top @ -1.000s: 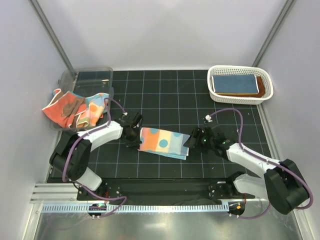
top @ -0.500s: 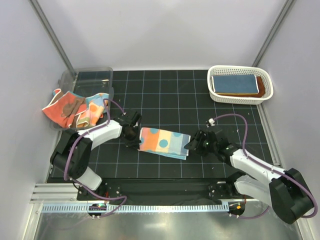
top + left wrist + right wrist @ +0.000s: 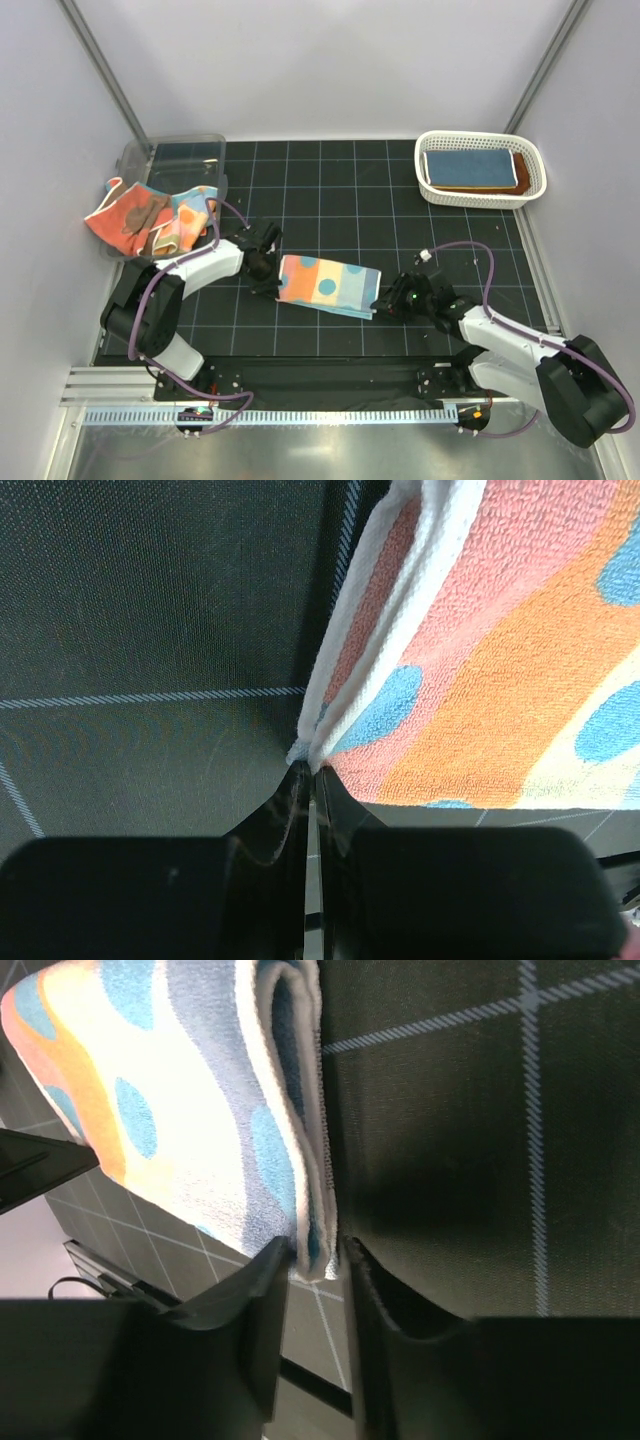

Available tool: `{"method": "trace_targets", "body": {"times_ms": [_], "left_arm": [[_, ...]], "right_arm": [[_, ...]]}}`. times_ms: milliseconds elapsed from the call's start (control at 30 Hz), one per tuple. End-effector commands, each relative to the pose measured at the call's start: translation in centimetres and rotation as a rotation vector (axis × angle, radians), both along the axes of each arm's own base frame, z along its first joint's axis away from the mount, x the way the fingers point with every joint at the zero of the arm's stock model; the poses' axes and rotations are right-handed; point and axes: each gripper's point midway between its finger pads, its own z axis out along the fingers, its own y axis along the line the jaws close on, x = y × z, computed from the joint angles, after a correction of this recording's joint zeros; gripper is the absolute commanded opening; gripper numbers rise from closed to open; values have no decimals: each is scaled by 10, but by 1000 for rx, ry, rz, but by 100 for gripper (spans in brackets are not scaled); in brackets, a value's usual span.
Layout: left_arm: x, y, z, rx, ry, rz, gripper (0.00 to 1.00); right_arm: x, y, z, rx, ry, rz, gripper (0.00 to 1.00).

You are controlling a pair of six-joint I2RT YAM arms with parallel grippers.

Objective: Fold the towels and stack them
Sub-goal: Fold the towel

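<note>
A light-blue and orange polka-dotted towel (image 3: 328, 285) lies folded on the black grid mat. My left gripper (image 3: 268, 272) is at its left edge, shut on a corner of the cloth (image 3: 345, 710), pinched at the tips of the left gripper (image 3: 308, 772). My right gripper (image 3: 378, 303) is at the towel's near right corner. In the right wrist view the right gripper (image 3: 315, 1258) straddles the folded corner (image 3: 310, 1245), jaws narrowly apart, with a sliver of gap on one side. Two folded towels, blue on rust-brown (image 3: 470, 168), lie in the basket.
The white lattice basket (image 3: 432, 190) stands at the back right. A clear plastic bin (image 3: 170, 150) at the back left holds a coral-red bear towel (image 3: 125, 215) and another dotted towel (image 3: 190, 215), the coral-red one hanging over its left rim. Grey walls close in on both sides.
My right gripper moved nearer and down to the towel's near right corner, and its jaws narrowed around it. The left gripper stayed pinched on the left edge.
</note>
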Motion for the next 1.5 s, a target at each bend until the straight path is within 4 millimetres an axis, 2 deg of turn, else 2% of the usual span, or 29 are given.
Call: {"method": "trace_targets", "body": {"times_ms": [0,100,167,200,267,467,600,633,700,733,833,900,967,1033,1067,1133,1167,1233,1267,1300,1367,1400,1433,1467], "left_arm": [[-12,-3,-21,-5,55,-12,8],[-13,-3,-22,-8,59,-12,8],[-13,-3,-23,-6,62,-10,8],[-13,-3,-23,-9,62,-8,8],[-12,-4,-22,-13,60,-4,7],[-12,-5,-23,-28,66,6,7],[-10,0,-25,-24,68,35,6],[-11,2,-27,-24,75,43,5],[-10,9,-31,-27,94,81,4],[-12,11,-33,-35,105,88,3],[-11,15,-37,-41,123,113,3],[-8,14,-36,-46,121,116,3],[-7,11,-34,-57,127,116,4],[-4,9,-31,-62,128,114,7],[-3,9,-30,-60,128,112,10],[0,10,-23,-50,114,99,16],[1,11,-20,-46,113,95,19],[13,9,-7,-45,75,75,26],[10,11,-2,-32,88,71,28],[14,12,3,-22,72,70,34],[28,12,23,-13,23,64,38],[25,18,30,19,36,67,39],[40,20,46,40,-28,74,40],[45,22,56,48,-52,75,40]], "right_arm": [[11,2,10,34,-51,-52,31],[15,4,17,40,-74,-48,24],[18,7,23,51,-87,-46,13],[18,9,26,60,-87,-35,2],[20,14,37,79,-99,-20,1],[10,11,43,94,-94,-25,1],[0,4,29,83,-75,-40,1],[-8,-1,14,68,-48,-44,1],[-13,-3,4,77,-40,-55,1],[-20,-8,-8,67,-16,-63,1],[-24,-8,-12,84,-17,-59,1],[-21,-2,-4,108,-56,-28,1],[-22,0,-3,110,-51,-12,1],[-25,-1,-7,104,-40,-5,6],[-26,-2,-8,98,-34,-8,17],[-24,0,-1,114,-58,-3,27],[-29,-4,-4,90,-32,0,33],[-20,-5,14,72,-96,5,50],[-22,-11,13,30,-78,-3,52],[-14,-11,28,25,-120,-7,53],[-5,-20,32,-46,-157,-27,57],[2,-20,42,-54,-182,-35,58],[8,-19,45,-69,-208,-29,58],[12,-18,40,-91,-197,-21,57]]}}
